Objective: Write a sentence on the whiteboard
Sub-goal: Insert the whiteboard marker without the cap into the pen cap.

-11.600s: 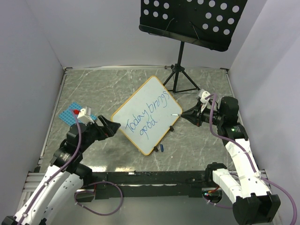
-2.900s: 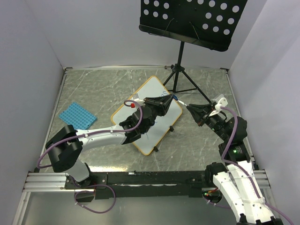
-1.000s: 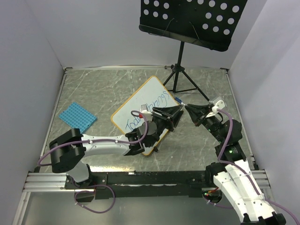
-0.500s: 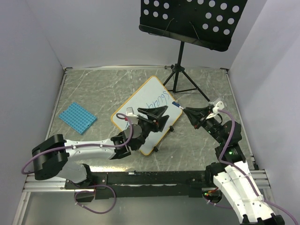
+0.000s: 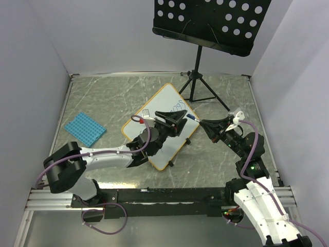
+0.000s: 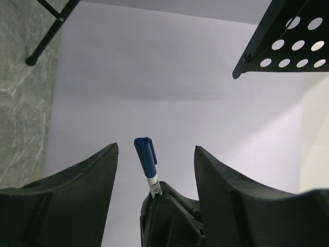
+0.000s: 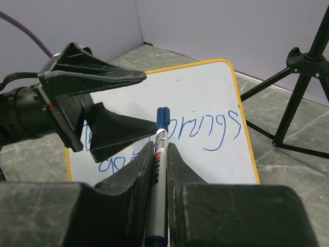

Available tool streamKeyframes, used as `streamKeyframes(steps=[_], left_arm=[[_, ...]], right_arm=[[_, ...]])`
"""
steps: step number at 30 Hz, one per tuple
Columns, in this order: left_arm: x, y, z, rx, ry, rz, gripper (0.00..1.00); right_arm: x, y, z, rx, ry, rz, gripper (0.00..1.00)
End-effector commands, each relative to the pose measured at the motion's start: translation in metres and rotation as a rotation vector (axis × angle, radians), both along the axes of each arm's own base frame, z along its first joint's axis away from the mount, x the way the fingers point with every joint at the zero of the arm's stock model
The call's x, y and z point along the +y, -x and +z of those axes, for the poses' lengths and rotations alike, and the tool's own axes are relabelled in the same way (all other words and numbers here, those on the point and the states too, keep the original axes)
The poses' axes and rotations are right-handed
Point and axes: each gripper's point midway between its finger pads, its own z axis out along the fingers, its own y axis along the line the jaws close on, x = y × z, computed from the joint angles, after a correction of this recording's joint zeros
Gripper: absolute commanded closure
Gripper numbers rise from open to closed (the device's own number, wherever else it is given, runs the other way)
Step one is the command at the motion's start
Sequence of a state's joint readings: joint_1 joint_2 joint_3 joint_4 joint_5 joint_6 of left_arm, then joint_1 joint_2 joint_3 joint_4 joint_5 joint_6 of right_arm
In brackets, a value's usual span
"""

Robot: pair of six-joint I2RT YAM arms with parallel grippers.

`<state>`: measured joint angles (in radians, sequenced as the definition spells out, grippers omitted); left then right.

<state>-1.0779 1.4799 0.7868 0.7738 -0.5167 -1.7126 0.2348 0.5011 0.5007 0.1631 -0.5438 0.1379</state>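
Left pincer (image 5: 182,121) wide over the whiteboard's (image 5: 154,105) right edge; just beside, right pincer (image 7: 159,148) tight on blue marker (image 7: 160,135).

In right wrist view, sentence (image 7: 216,128) is largely covered by left gripper (image 7: 151,100): only "rings" is read whole, first word hidden. Marker (image 7: 160,135) barrel is buried between right gripper (image 7: 158,153) fingers, lower end cut by frame edge.

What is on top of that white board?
Blue handwriting on the whiteboard: only "rings" reads clearly. The open left fingers and the capped blue marker, gripped by the right fingers, cover much of the rest.
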Motion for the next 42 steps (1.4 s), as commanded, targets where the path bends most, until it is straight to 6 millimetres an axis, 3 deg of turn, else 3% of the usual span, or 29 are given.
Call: streamKeyframes(steps=[1,8,11,14,16,20,25,34,42], left_arm=[[-0.012,0.002,0.043,-0.078,0.103,-0.050,0.39],[-0.027,0.000,0.043,-0.073,0.115,-0.081,0.46],[-0.027,0.000,0.045,-0.080,0.125,-0.084,0.56],[-0.027,0.001,0.046,-0.085,0.127,-0.085,0.67],[-0.026,0.001,0.050,-0.097,0.137,-0.086,0.81],[-0.034,0.006,0.051,-0.112,0.137,-0.122,0.99],[-0.057,0.019,0.062,-0.142,0.153,-0.172,0.99],[-0.098,0.060,0.079,-0.159,0.216,-0.239,0.99],[-0.109,0.090,0.099,-0.189,0.244,-0.262,0.99]], right_arm=[[0.000,0.002,0.010,-0.025,-0.020,0.006,1.00],[0.000,0.002,0.011,-0.024,-0.023,0.007,1.00],[0.000,0.002,0.013,-0.027,-0.026,0.006,1.00],[0.000,0.002,0.011,-0.021,-0.026,0.006,1.00],[-0.001,0.001,0.010,-0.023,-0.023,0.002,1.00],[-0.001,-0.001,0.007,-0.013,-0.019,-0.002,1.00],[0.001,-0.006,0.005,0.003,-0.023,0.004,1.00],[-0.002,-0.014,0.005,0.015,-0.021,-0.030,1.00],[-0.012,-0.024,0.001,0.036,-0.030,-0.102,1.00]])
